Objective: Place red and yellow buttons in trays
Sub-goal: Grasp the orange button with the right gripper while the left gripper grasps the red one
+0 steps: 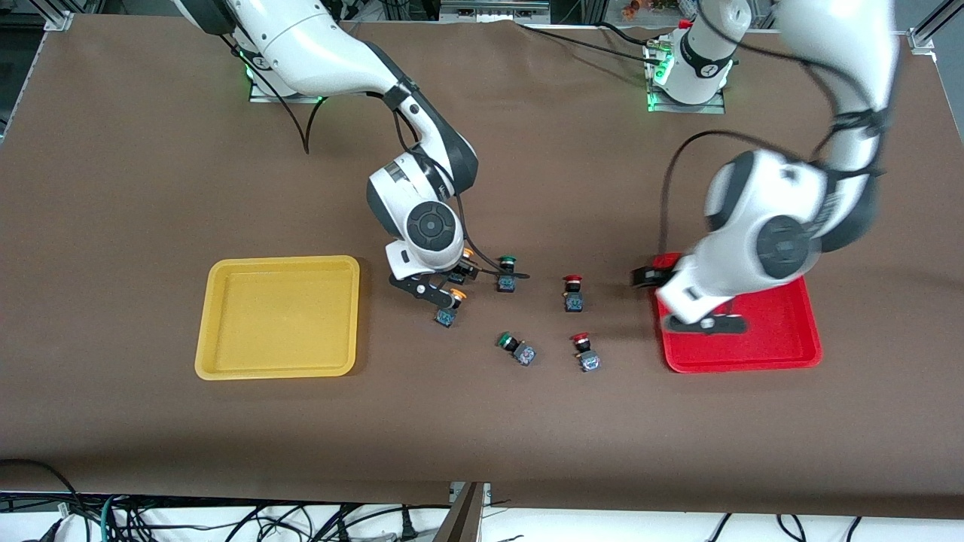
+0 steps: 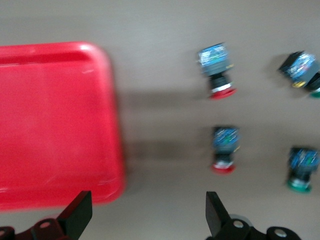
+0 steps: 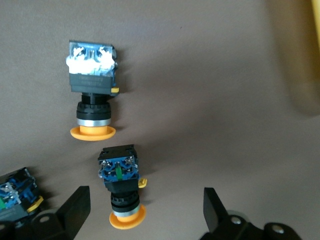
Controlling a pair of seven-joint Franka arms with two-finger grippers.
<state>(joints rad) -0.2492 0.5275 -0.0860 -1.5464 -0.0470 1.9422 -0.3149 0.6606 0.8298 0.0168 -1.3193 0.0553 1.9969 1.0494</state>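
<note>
R gripper (image 1: 435, 290) released, jaws wide, over two yellow buttons (image 3: 92, 95) mid-frame. L gripper (image 1: 704, 322) released, over red tray (image 1: 783, 335) edge. Red buttons (image 1: 573, 292) centre-right; yellow tray (image 1: 226, 361) centre-left.

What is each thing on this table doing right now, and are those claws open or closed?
Right gripper: open, over the yellow buttons.
Left gripper: open, over the red tray edge.
Red tray: empty.
Yellow tray: empty.
Red buttons: lying on the table.
Green buttons: lying on the table.
</note>
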